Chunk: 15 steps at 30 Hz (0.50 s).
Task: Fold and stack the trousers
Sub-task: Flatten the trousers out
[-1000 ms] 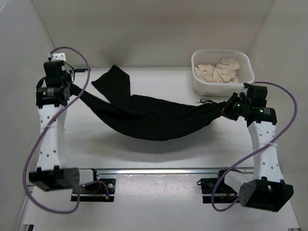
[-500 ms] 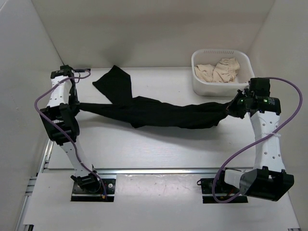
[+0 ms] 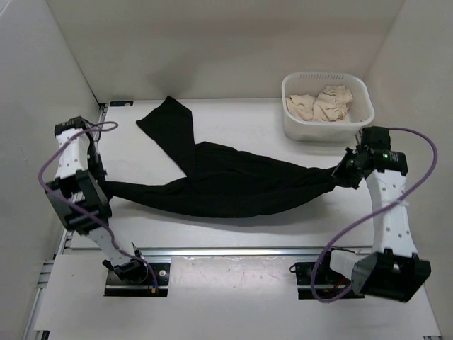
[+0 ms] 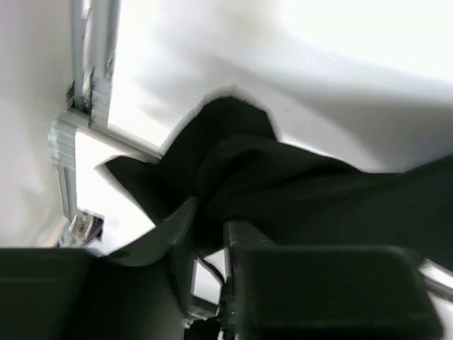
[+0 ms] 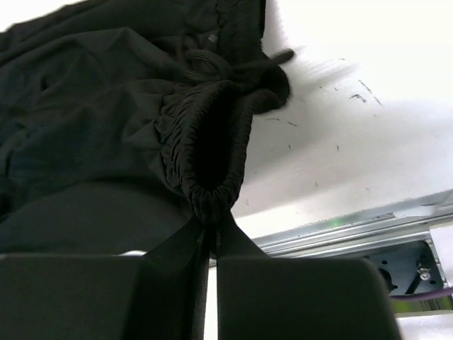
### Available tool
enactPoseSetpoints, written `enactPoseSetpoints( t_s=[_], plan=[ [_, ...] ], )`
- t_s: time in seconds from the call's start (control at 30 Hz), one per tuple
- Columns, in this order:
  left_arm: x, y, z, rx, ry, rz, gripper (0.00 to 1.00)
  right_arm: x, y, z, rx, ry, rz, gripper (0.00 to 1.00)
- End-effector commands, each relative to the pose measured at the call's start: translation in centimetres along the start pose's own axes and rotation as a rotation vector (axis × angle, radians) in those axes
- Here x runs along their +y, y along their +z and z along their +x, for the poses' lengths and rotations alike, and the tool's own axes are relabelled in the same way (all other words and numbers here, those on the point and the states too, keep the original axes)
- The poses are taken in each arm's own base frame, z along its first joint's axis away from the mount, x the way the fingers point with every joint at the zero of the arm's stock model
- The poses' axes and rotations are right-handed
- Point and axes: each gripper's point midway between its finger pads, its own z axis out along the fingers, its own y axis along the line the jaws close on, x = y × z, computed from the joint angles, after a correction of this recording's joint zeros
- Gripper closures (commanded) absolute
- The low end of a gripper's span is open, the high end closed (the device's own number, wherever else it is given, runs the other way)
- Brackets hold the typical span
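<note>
Spanning the table (image 3: 248,228) from left to right, the trousers (image 3: 226,185) run between both arms.

Only the top view shows the whole garment: a dark band across the tabletop, one leg end angled toward the far wall. The right wrist view shows the gathered waistband clamped in the right gripper (image 5: 210,237), whose jaws are pressed together on it. In the blurred left wrist view, bunched cloth sits between the fingers of the left gripper (image 4: 209,228); whether they pinch it cannot be told. A white basket (image 3: 294,129) of beige cloths (image 3: 322,103) stands just beyond the right arm, apart from the trousers.
</note>
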Motion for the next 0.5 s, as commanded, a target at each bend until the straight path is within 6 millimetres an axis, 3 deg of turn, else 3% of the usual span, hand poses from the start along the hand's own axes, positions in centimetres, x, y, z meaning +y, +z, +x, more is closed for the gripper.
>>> enactPoseSetpoints(
  t_s=[0.0, 0.03, 0.07, 0.1, 0.13, 0.2, 0.27, 0.3, 0.33, 0.37, 0.4, 0.43, 0.47],
  plan=[
    [-3.3, 1.6, -6.4, -0.034, 0.004, 0.134, 0.63, 1.7, 3.0, -2.1, 0.021, -0.001, -0.063, 1.0],
    [-3.6, -0.5, -10.8, -0.147, -0.016, 0.181, 0.43, 2.2, 3.4, -2.7, 0.021, -0.002, -0.084, 1.0],
    [-4.2, 1.7, -13.1, -0.117, -0.01, 0.182, 0.38, 2.5, 3.9, -2.8, 0.044, 0.001, -0.096, 1.0],
    [-3.9, 1.8, -15.3, -0.152, -0.026, 0.181, 0.35, 2.8, 4.8, -3.1, 0.069, 0.005, -0.101, 1.0],
    [-2.9, -0.5, -18.7, -0.267, -0.051, 0.159, 0.32, 3.1, 5.2, -2.8, 0.096, 0.009, -0.118, 1.0],
    [-3.1, -0.5, -19.9, -0.297, -0.055, 0.171, 0.32, 3.2, 5.7, -2.8, 0.116, 0.013, -0.122, 1.0],
    [-3.1, -0.5, -19.3, -0.325, -0.06, 0.171, 0.3, 3.3, 5.4, -2.9, 0.106, 0.002, -0.127, 1.0],
    [-1.7, -2.8, -18.3, -0.395, -0.087, 0.15, 0.15, 3.2, 5.1, -2.6, 0.101, 0.0, -0.129, 1.0],
    [-1.8, -0.3, -16.4, -0.358, -0.085, 0.119, 0.13, 2.6, 5.1, -2.3, 0.101, -0.008, -0.106, 1.0],
    [-1.7, -0.2, -14.4, -0.335, -0.082, 0.108, 0.13, 2.6, 5.1, -2.3, 0.101, -0.009, -0.106, 1.0],
    [-1.0, -2.3, -13.3, -0.408, -0.099, 0.107, 0.13, 2.1, 4.8, -2.4, 0.089, -0.011, -0.09, 1.0],
    [-1.7, -0.2, -9.9, -0.327, -0.08, 0.108, 0.15, 2.0, 4.8, -2.1, 0.092, -0.01, -0.089, 1.0],
    [-1.5, -0.1, -8.4, -0.321, -0.081, 0.097, 0.15, 1.7, 4.8, -2.2, 0.086, -0.02, -0.077, 1.0]
  ],
)
